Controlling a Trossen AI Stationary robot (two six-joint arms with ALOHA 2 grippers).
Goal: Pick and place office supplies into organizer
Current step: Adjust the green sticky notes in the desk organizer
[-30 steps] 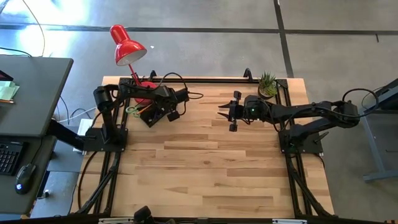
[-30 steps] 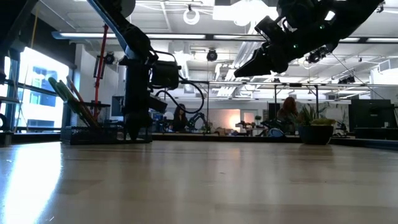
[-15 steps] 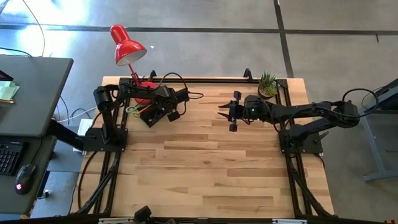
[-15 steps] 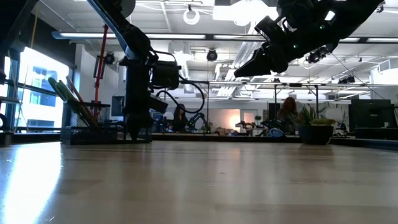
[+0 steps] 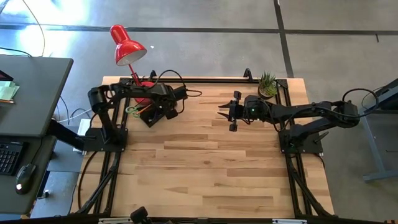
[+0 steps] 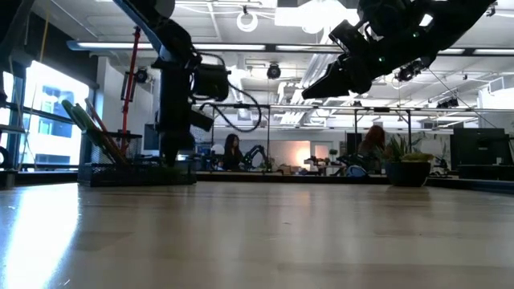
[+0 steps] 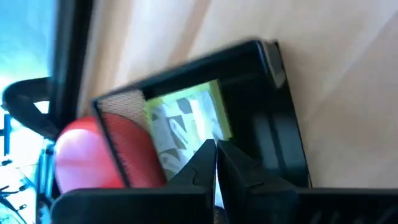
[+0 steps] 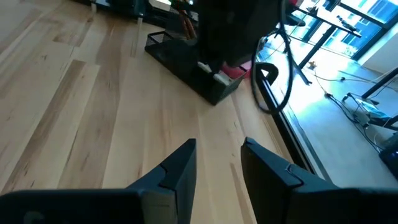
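Observation:
The black organizer (image 5: 149, 116) sits at the table's far left, beside the red lamp's base. In the left wrist view, the lime-green sticky-note pad (image 7: 186, 121) lies in one compartment of the organizer (image 7: 273, 130). Green-handled scissors (image 5: 132, 110) and orange pencils (image 5: 143, 107) stick up from it, and they lean in the low view (image 6: 92, 128). My left gripper (image 7: 215, 148) is shut and empty, just above the organizer (image 6: 132, 172). My right gripper (image 8: 217, 155) is open and empty, high over the table's far middle (image 5: 222, 113).
The red desk lamp (image 5: 126, 45) stands over the far left corner, its base (image 7: 87, 155) right beside the organizer. A small potted plant (image 5: 267, 84) stands at the far right. A cable (image 5: 180, 79) loops behind the left arm. The near half of the table (image 5: 205, 168) is bare wood.
My left gripper has risen a little from the organizer, with its wrist drawn up. My right arm has kept still.

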